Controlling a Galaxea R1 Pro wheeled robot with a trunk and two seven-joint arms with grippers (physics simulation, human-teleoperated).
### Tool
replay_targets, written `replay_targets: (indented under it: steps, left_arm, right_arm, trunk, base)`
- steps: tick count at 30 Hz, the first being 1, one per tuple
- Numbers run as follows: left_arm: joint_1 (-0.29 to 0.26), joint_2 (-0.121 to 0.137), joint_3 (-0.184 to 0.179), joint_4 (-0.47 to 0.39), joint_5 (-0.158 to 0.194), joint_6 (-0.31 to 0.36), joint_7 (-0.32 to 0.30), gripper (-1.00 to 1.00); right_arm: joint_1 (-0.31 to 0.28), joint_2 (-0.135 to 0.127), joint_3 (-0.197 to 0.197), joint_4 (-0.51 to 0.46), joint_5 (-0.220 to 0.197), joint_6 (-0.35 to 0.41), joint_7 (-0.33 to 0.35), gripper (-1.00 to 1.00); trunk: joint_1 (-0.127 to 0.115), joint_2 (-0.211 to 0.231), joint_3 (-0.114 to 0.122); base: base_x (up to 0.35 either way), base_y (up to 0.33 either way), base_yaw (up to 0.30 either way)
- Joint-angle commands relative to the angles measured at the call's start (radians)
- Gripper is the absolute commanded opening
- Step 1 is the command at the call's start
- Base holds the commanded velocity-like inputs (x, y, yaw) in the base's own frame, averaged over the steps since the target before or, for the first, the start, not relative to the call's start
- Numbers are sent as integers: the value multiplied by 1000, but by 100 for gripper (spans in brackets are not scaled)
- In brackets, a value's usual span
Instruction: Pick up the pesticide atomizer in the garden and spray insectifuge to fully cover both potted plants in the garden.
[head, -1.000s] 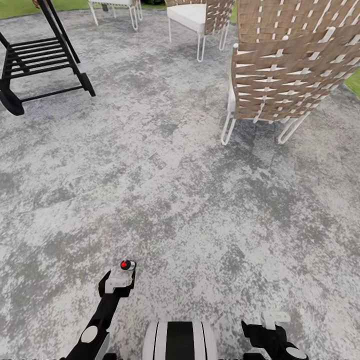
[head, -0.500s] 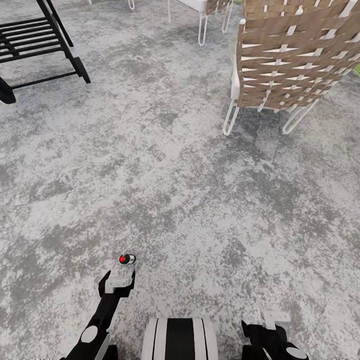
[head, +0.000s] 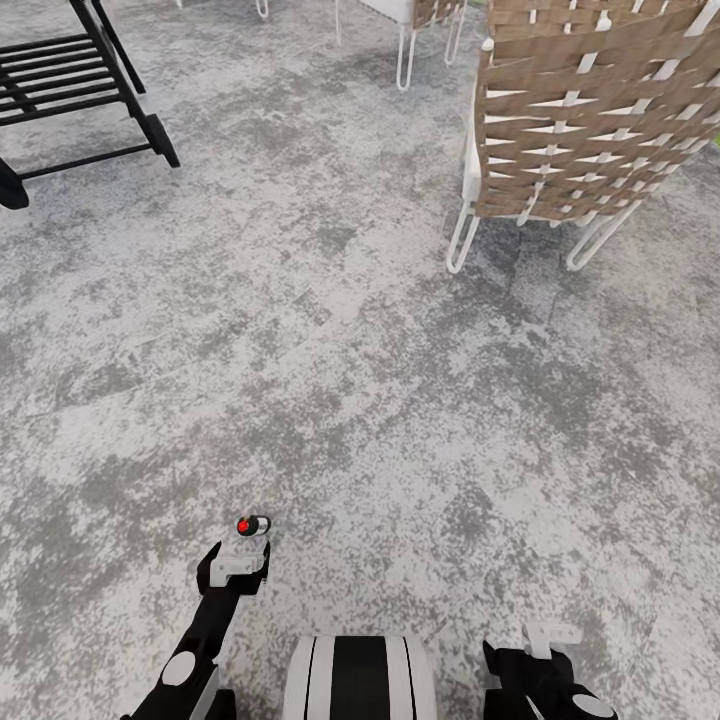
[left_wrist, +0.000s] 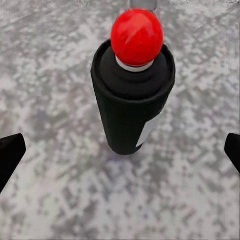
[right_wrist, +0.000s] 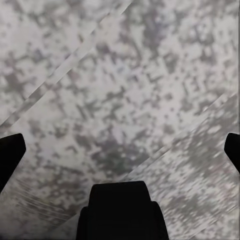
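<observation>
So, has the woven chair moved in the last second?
No. The woven chair stands on the same paving patches; the black cart shifted with it, so the camera moved.

The pesticide atomizer (head: 253, 525) is a small black cylinder capped by a glossy red ball. It sits low in the head view, at about 7 o'clock, just off the tip of the left gripper (head: 238, 562) and above the paving. Its red end is turned up toward the camera.

In the left wrist view the pesticide atomizer (left_wrist: 132, 95) stands upright – dark body, rounded shoulder, a pale collar under the ball, a white label patch low on one side. The dark fingertips (left_wrist: 10, 155) show well apart from its sides.

Of the garden, mottled grey paving (head: 340, 380) spreads beneath – a sliver of green lawn (head: 715, 140) shows at 2 o'clock.
</observation>
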Motion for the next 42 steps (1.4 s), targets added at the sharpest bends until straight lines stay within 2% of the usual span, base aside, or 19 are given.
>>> replay_targets:
  steps: [1,42]
  left_arm:
    - [0,0,0,1,-1,-3,1,100]
    - [0,-2,-1,1,-1,-3,1,100]
  right_arm:
    - [0,0,0,-2,-1,5,0,100]
    - [0,0,0,-2,-1,5,0,100]
  trunk:
    - [0,0,0]
    - [0,0,0]
  base:
    - [138,0,0]
    - [37,11,0]
